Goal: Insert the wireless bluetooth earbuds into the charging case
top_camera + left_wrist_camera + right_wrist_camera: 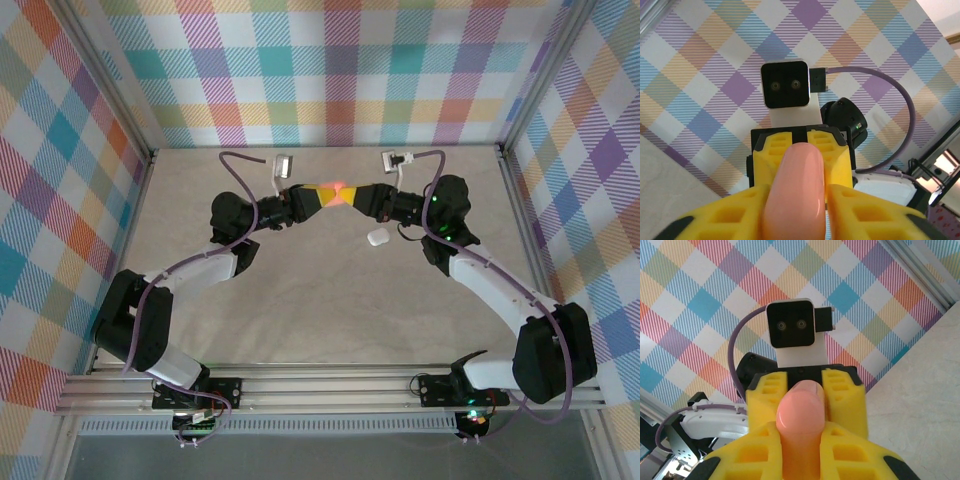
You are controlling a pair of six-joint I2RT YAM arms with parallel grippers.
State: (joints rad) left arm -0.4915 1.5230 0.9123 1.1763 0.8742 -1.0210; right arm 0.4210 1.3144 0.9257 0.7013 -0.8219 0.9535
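Beige, stone-patterned table (pixel 330 300) seen from above, boxed in by plaid walls (pixel 340 70). Both arms rise from 6 o'clock, elbows bowed outward, then bend inward so their wrists meet nose to nose near 12 o'clock. The left gripper (pixel 324 197) and right gripper (pixel 351 198), both yellow-fingered, meet at a pink charging case (pixel 338 189), the right clamping one end and the left open around the other. Its long axis runs from 9 to 3 o'clock. A white case (pixel 377 238) lies on the table at about 4 o'clock from that grip, near the right wrist.

Left wrist view: at 6 o'clock the left gripper's fingers (pixel 725 217) stand open around the pink case, which stretches toward 12 o'clock. The right gripper's fingers (pixel 832 145) flank its far end. Above them sits a wrist camera (pixel 785 85), and a purple cable (pixel 905 100) loops out toward 3 o'clock.

Right wrist view: the right gripper's fingers (pixel 855 450) pinch the case from 6 o'clock. It points toward 12 o'clock, between the left gripper's fingers (pixel 770 390). The table edge lies at 4 o'clock.
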